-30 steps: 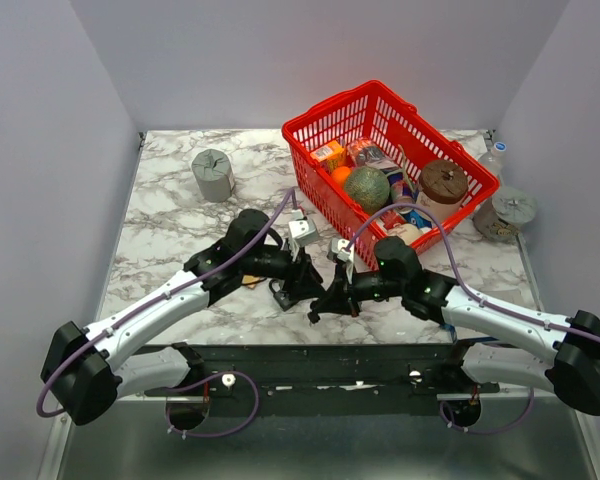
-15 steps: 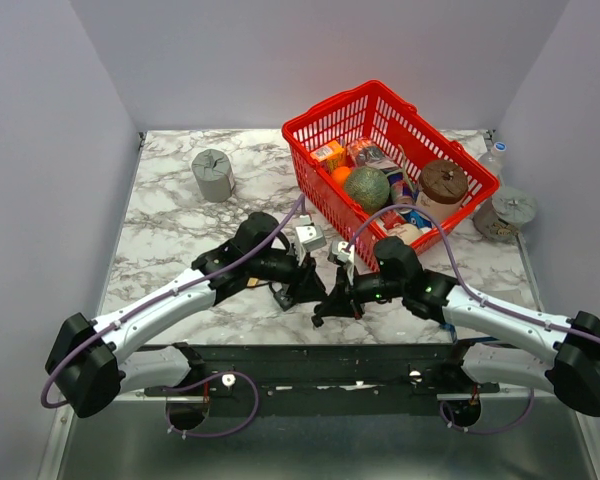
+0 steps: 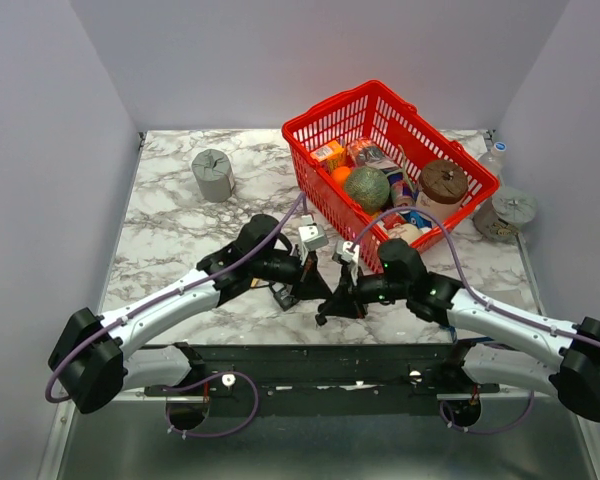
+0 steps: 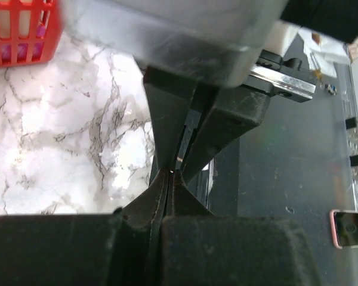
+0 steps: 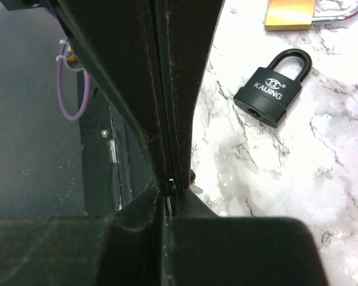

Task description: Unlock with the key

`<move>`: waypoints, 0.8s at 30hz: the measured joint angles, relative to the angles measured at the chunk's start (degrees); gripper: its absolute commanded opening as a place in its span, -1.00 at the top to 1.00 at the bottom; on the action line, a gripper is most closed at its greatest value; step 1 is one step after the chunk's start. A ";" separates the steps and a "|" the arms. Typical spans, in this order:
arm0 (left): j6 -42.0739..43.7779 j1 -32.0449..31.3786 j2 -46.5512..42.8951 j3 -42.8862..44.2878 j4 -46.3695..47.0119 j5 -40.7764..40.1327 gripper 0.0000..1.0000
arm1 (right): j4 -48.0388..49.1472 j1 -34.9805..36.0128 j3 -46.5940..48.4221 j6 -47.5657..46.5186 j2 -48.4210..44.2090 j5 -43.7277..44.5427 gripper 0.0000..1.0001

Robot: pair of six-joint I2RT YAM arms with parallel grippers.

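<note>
Your left gripper (image 4: pixel 169 179) is pressed shut, tip to tip with the right gripper (image 5: pixel 167 192). The right fingers stand almost together with a hairline slit between them; you cannot tell whether they pinch anything. The key (image 5: pixel 195 189) shows only as a silver sliver at that meeting point, over the table (image 5: pixel 298 179) edge, near the black padlock (image 5: pixel 273 95). A second ago your left jaws stood apart, farther left; they have since closed against the right tips
</note>
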 measured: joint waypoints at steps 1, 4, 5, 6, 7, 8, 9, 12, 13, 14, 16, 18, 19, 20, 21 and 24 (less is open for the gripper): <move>-0.66 -0.02 -0.20 -0.46 1.29 -0.39 1.00 | 0.07 0.00 -0.22 0.55 -0.48 0.48 0.04; -2.40 0.09 -1.57 -1.95 4.42 -3.39 1.00 | 2.14 0.20 -1.09 1.40 -2.32 2.27 -0.55; -3.34 0.24 -2.54 -2.62 5.27 -4.31 1.00 | 3.43 0.33 -1.42 1.40 -3.06 3.19 -0.68; -3.93 0.35 -3.41 -3.13 5.68 -4.98 1.00 | 4.52 0.33 -1.57 1.49 -3.87 4.31 -0.77; -4.61 0.76 -4.46 -3.63 6.27 -5.68 1.00 | 5.60 0.31 -1.84 1.79 -4.79 5.46 -0.79; -5.14 1.27 -5.49 -4.09 6.75 -6.43 1.00 | 6.62 0.20 -2.19 1.73 -5.84 6.34 -0.85; -5.77 2.49 -6.71 -4.66 7.54 -6.84 1.00 | 7.45 0.15 -2.54 1.95 -6.91 7.23 -0.87; -7.98 7.23 -9.75 -6.10 10.23 -7.54 1.00 | 9.55 0.15 -4.07 2.40 -10.47 9.97 -0.88; -8.46 8.46 -10.21 -6.29 10.99 -7.56 1.00 | 10.08 0.17 -4.50 2.67 -11.37 11.02 -0.88; -9.33 9.57 -10.38 -6.43 11.98 -7.45 1.00 | 10.78 0.17 -4.96 2.93 -12.02 12.09 -0.87; -11.17 11.06 -10.32 -6.86 14.62 -6.29 1.00 | 11.89 0.17 -5.73 4.07 -12.66 13.86 -0.85; -13.31 12.02 -9.90 -7.32 17.18 -4.44 1.00 | 13.42 0.15 -6.38 5.38 -12.55 14.75 -0.80; -14.14 12.35 -9.40 -7.32 18.34 -3.32 1.00 | 14.51 0.15 -6.95 6.29 -12.44 14.99 -0.77; -14.71 12.52 -8.90 -7.32 19.17 -2.49 1.00 | 15.98 0.17 -7.69 7.37 -12.28 15.15 -0.74; -15.34 12.70 -8.28 -7.32 19.87 -1.68 1.00 | 17.11 0.17 -8.28 8.41 -12.13 15.39 -0.71; -16.63 13.05 -6.80 -7.32 20.94 0.50 1.00 | 19.82 0.46 -9.75 10.93 -11.45 16.79 -0.70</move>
